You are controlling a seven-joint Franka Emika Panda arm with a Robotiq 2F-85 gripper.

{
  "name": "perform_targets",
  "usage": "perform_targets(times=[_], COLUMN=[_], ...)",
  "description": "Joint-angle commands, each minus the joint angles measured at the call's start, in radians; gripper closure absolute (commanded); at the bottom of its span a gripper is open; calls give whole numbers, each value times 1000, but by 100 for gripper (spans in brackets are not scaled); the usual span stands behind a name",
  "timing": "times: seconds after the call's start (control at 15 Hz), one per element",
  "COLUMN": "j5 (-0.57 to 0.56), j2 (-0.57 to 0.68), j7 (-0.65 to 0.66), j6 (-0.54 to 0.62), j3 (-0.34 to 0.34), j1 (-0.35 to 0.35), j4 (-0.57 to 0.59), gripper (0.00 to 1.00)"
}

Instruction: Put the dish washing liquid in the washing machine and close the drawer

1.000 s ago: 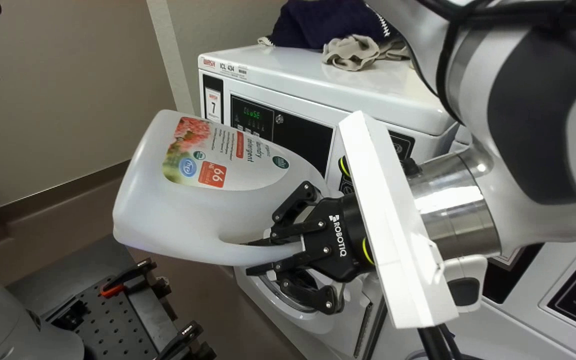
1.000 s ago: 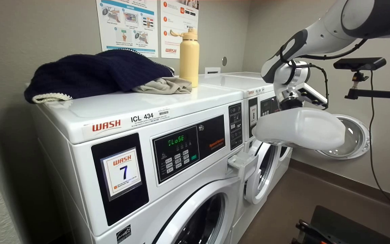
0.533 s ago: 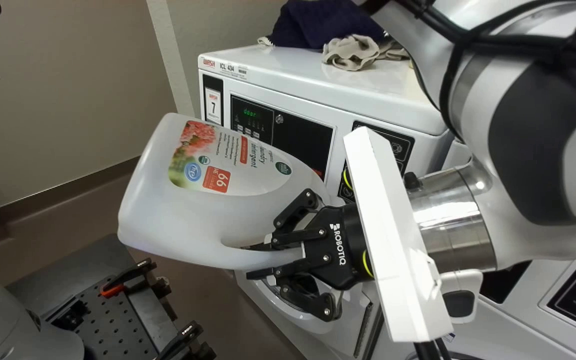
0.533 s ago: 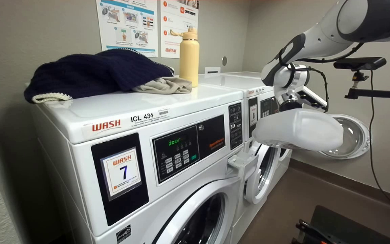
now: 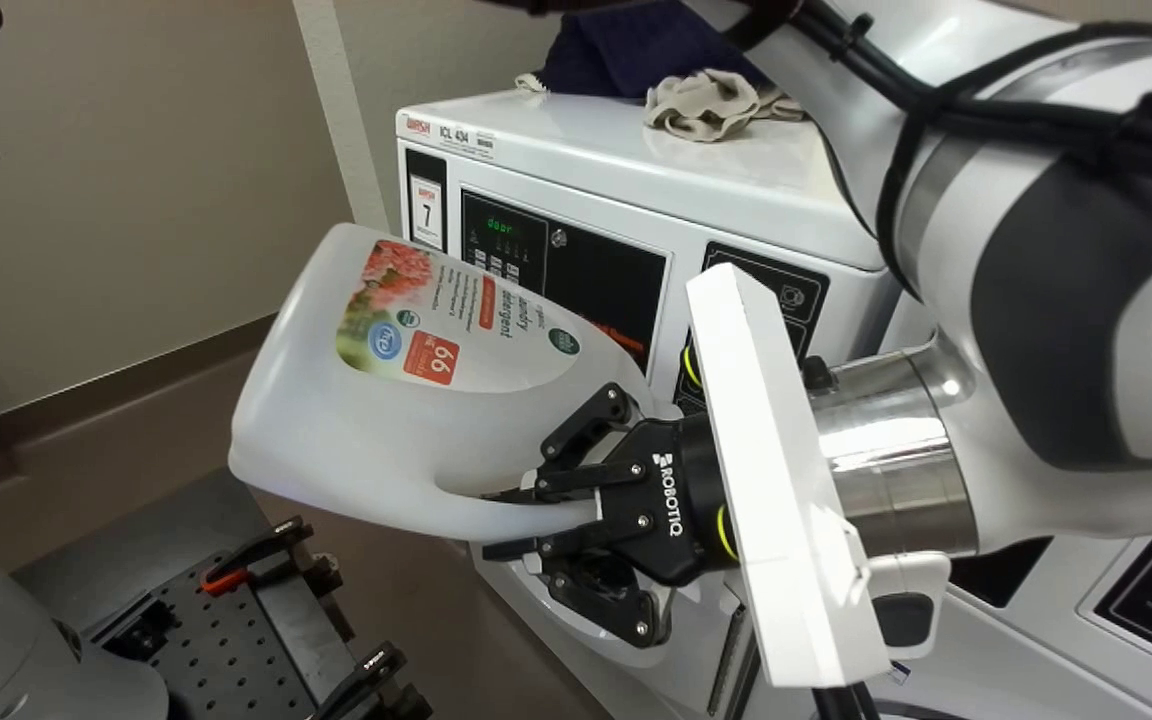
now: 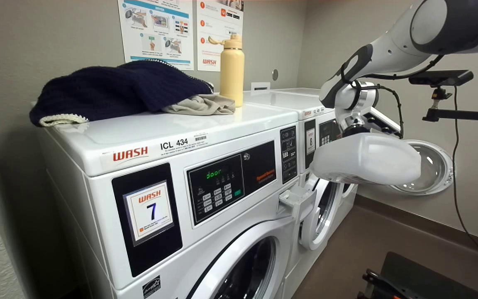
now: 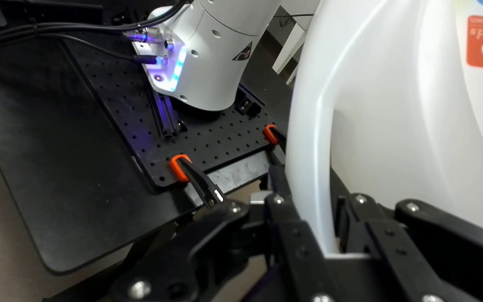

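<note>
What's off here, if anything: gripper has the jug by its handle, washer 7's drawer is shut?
Not shut: the drawer stands pulled out from washer 7, as an exterior view shows. The gripper does have the jug by its handle.

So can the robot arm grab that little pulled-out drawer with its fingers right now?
Probably not: its fingers are shut on the laundry detergent jug's handle, so they aren't free. The detergent drawer itself sticks out from washing machine 7, and in an exterior view nothing seems to cover it.
</note>
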Motion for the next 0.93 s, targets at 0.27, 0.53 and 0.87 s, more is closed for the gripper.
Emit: perform_targets(times=[0.27, 0.53, 0.87], j5=[32, 37, 58], j2=[-3, -1, 5], j7=[50, 72, 90], j6=[-88, -86, -94], j3=[6, 7, 10], j1=[-44, -60, -73], j4=[28, 25, 27], gripper=[91, 90, 90])
